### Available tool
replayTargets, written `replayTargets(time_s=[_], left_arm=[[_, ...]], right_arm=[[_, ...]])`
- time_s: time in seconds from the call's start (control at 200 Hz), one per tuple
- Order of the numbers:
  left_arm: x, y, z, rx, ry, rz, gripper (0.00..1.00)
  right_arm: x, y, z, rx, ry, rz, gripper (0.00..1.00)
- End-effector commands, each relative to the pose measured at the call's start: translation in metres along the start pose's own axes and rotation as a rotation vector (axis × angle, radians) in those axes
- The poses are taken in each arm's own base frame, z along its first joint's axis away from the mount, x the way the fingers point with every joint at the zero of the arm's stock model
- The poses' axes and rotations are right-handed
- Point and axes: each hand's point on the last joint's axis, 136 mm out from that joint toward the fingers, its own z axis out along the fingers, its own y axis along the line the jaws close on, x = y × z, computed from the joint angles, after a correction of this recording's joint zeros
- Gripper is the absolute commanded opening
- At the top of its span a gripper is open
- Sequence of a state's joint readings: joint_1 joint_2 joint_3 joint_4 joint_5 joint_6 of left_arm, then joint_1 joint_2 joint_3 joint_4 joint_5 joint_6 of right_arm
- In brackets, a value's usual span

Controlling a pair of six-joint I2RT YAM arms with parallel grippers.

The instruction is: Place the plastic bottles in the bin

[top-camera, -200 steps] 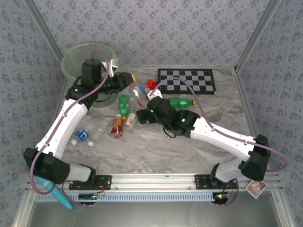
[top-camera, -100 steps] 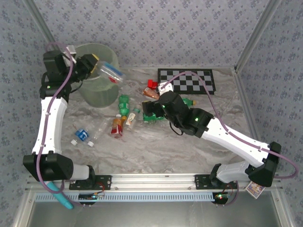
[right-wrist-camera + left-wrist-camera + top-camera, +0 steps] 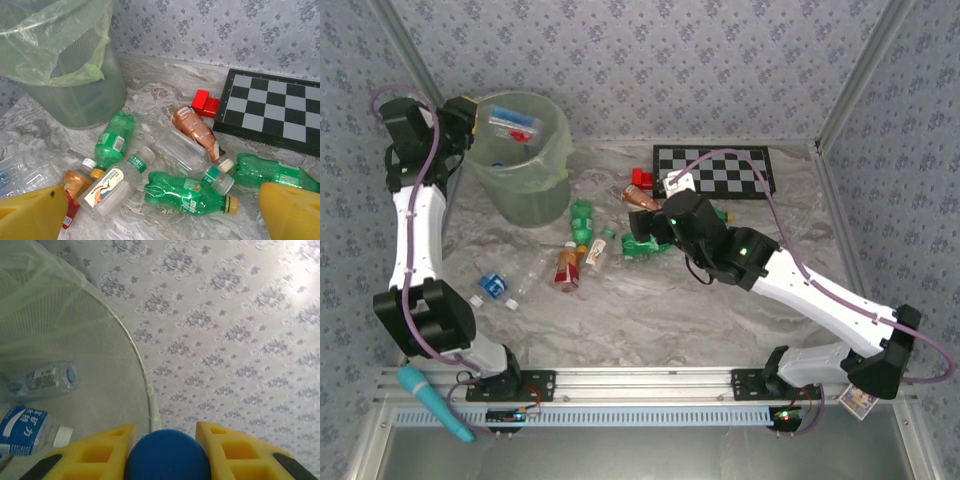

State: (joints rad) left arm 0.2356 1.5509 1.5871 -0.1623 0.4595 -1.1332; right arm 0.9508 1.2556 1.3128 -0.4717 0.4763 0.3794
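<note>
Left gripper [image 3: 165,434] clamps a blue-capped bottle [image 3: 167,460] at the rim of the bin [image 3: 141,371]; right gripper [image 3: 162,201] stands open above a green bottle [image 3: 186,196]

The left arm has swung off the table and back to the far-left rim of the large translucent pale-green plastic bin [image 3: 535,190]. The left gripper [image 3: 162,432] now hangs there, pinched on a round blue cap [image 3: 167,460]. The right gripper [image 3: 161,191], fingers wide, has slid rightward to sit over a green plastic bottle [image 3: 187,195] — and an orange-brown ribbed bottle [image 3: 640,197] has come out from under that arm.
</note>
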Motion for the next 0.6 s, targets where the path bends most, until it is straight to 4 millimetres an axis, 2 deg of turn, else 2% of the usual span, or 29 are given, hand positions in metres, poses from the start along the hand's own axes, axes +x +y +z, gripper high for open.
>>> replayTargets(time_s=[0.0, 0.32, 0.44, 0.525, 0.595], left_arm=[[-0.022, -0.017, 0.011, 0.060, -0.064, -0.031, 0.29], [-0.038, 0.005, 0.049, 0.020, -0.078, -0.077, 0.36], [-0.039, 0.006, 0.053, 0.013, -0.074, -0.072, 0.51], [-0.038, 0.005, 0.050, -0.004, -0.067, -0.052, 0.71], [-0.037, 0.005, 0.046, -0.026, -0.062, -0.027, 0.81]], right_arm=[[-0.005, -0.017, -0.009, 0.047, -0.024, 0.000, 1.00], [-0.011, -0.031, -0.012, 0.094, -0.035, 0.004, 1.00], [-0.010, -0.035, -0.012, 0.104, -0.031, 0.006, 1.00], [-0.010, -0.037, -0.010, 0.105, -0.030, 0.013, 0.99], [-0.012, -0.037, -0.008, 0.105, -0.034, 0.019, 1.00]])
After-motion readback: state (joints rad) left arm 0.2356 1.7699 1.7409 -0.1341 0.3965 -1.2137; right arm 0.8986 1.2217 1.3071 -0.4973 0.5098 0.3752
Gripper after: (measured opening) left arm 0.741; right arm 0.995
